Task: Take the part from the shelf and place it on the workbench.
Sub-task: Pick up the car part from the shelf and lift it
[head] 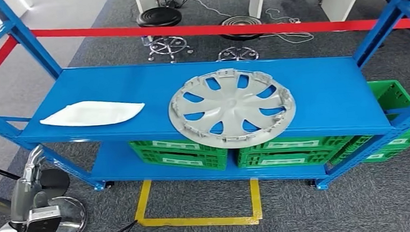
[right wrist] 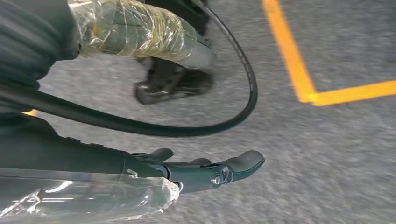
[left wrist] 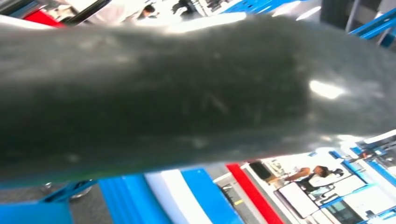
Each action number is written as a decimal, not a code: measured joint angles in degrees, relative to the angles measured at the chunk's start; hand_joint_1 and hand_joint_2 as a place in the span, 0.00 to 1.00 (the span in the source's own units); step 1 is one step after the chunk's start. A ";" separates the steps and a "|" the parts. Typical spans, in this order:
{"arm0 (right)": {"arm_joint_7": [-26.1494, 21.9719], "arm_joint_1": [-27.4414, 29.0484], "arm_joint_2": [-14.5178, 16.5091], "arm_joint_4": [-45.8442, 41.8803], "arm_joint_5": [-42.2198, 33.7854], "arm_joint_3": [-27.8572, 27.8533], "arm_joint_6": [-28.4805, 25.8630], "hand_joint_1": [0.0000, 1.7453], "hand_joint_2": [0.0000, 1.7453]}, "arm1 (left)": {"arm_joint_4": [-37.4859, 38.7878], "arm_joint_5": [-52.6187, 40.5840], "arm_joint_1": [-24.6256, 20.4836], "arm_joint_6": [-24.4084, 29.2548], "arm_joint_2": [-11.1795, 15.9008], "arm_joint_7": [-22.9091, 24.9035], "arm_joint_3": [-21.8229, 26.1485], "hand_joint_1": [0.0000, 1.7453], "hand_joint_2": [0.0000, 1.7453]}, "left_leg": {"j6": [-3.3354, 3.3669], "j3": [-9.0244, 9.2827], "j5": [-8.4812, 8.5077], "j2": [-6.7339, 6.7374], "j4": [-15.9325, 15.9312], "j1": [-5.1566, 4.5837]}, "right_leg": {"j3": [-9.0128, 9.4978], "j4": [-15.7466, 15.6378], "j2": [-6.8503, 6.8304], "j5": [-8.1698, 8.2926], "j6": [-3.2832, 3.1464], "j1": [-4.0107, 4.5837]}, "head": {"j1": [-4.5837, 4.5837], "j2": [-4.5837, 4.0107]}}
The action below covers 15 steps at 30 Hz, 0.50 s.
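On the blue shelf's (head: 320, 93) top level, a grey hubcap (head: 231, 107) lay overhanging the front edge, a white tray (head: 91, 113) toward the left end. The right hand (right wrist: 205, 169) hung over the floor, fingers extended, holding nothing. The left hand's (head: 32, 161) grip could not be told.

On the top board of the blue shelf (head: 330, 95), a grey wheel cover (head: 231, 108) and a white tray (head: 92, 113) are laid apart.
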 joint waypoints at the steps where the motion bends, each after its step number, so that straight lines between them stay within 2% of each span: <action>1: 0.72 -0.27 -0.16 0.81 0.69 -0.17 -0.34 0.00 1.00 | -0.60 -0.23 0.02 0.50 0.20 0.40 -0.49 0.00 0.00 | 0.11 0.36 0.09 -0.06 -0.49 0.18 | -1.03 1.90 0.19 -0.94 0.23 0.03 | 0.07 0.00; 4: 2.73 -0.74 -0.50 2.74 2.54 -0.28 -1.27 0.00 1.00 | -1.61 -0.85 -0.01 1.43 0.65 1.82 -1.69 0.00 0.00 | 0.57 0.96 -0.28 -0.13 -0.77 0.22 | -7.40 12.52 0.62 -4.76 0.75 -0.07 | 0.08 0.00; 5: 3.25 -0.75 -0.60 3.21 3.01 -0.29 -1.52 0.00 1.00 | -1.84 -1.05 0.03 1.68 0.77 2.22 -2.02 0.00 0.00 | 0.63 1.21 -0.52 -0.22 -0.76 0.17 | -9.07 14.71 0.63 -4.79 0.90 -0.08 | 0.06 0.00; 6: 3.72 -0.75 -0.68 3.60 3.43 -0.30 -1.75 0.00 1.00 | -2.07 -1.21 0.06 1.96 0.86 2.56 -2.29 0.00 0.00 | 0.62 1.56 -0.79 -0.34 -0.75 0.15 | -9.73 14.87 0.63 -3.66 1.01 -0.08 | 0.08 0.00; 7: 4.20 -0.77 -0.79 3.94 3.82 -0.30 -1.96 0.00 1.00 | -2.30 -1.37 0.09 2.26 0.92 2.87 -2.57 0.00 0.00 | 0.51 2.06 -1.13 -0.48 -0.73 0.16 | -9.15 12.65 0.63 -1.41 1.03 -0.08 | 0.08 0.00; 8: 4.65 -0.80 -0.87 4.24 4.18 -0.30 -2.13 0.00 1.00 | -2.52 -1.52 0.12 2.60 0.96 3.15 -2.83 0.00 0.00 | 0.36 2.67 -1.56 -0.58 -0.72 0.16 | -7.66 8.71 0.63 1.32 0.97 -0.09 | 0.09 0.00; 9: 5.12 -0.86 -0.96 4.53 4.51 -0.29 -2.29 0.00 1.00 | -2.72 -1.67 0.14 2.93 1.00 3.40 -3.04 0.00 0.00 | 0.14 3.17 -2.00 -0.64 -0.69 0.07 | -5.90 4.97 0.67 3.23 0.82 -0.04 | 0.10 0.00; 10: 5.58 -0.96 -1.02 4.82 4.77 -0.28 -2.42 0.00 1.00 | -2.93 -1.88 0.16 3.26 1.07 3.65 -3.22 0.00 0.00 | -0.13 3.50 -2.42 -0.69 -0.58 -0.02 | -4.28 1.85 0.71 4.29 0.49 -0.01 | 0.08 0.00; 11: 5.95 -1.03 -1.04 5.05 4.96 -0.28 -2.53 0.00 1.00 | -3.12 -2.13 0.19 3.59 1.14 3.90 -3.37 0.00 0.00 | -0.40 3.67 -2.71 -0.71 -0.50 -0.09 | -3.28 0.10 0.75 4.48 0.15 0.04 | 0.02 0.00; 15: 7.40 -1.07 -1.07 5.61 5.97 -0.29 -2.86 0.00 1.00 | -3.78 -3.87 0.32 4.16 1.72 6.27 -4.10 0.00 0.00 | -1.49 3.66 -3.81 -0.66 0.25 -0.08 | -2.26 -0.75 0.74 3.55 -1.26 -0.15 | -0.27 0.01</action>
